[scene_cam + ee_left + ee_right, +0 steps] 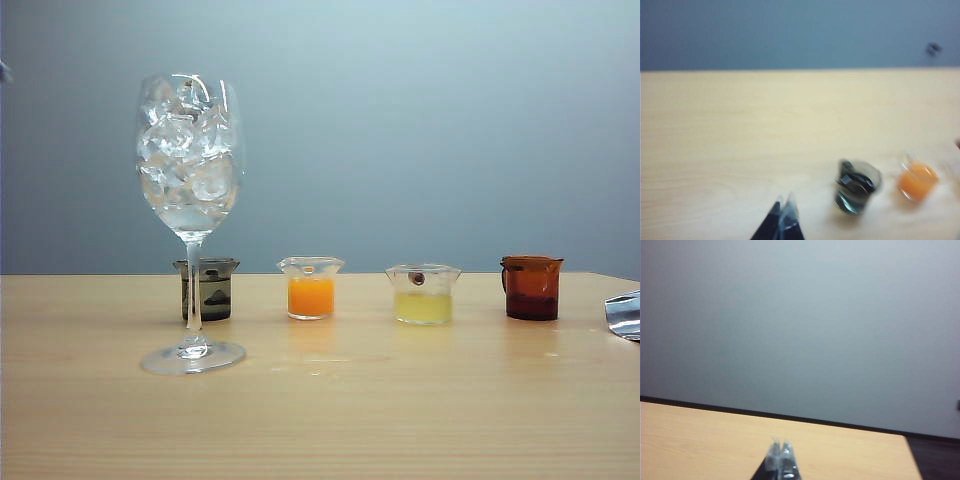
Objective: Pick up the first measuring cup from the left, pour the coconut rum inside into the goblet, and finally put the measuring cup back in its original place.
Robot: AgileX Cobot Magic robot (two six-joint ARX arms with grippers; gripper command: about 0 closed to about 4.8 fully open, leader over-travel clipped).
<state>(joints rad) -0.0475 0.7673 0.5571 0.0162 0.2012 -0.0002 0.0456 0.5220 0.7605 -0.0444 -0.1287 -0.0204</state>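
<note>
The left tool, closed and empty, hovers near the small smoky-grey handled glass measuring cup; it should open and grip squarely. The right tool, seemingly closed in a blurry view, is well apart from that cup.

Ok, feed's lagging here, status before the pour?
Left end effector shut, empty, short of the smoky measuring cup. Right end effector shut, empty. Goblet stands directly before the cup.
</note>
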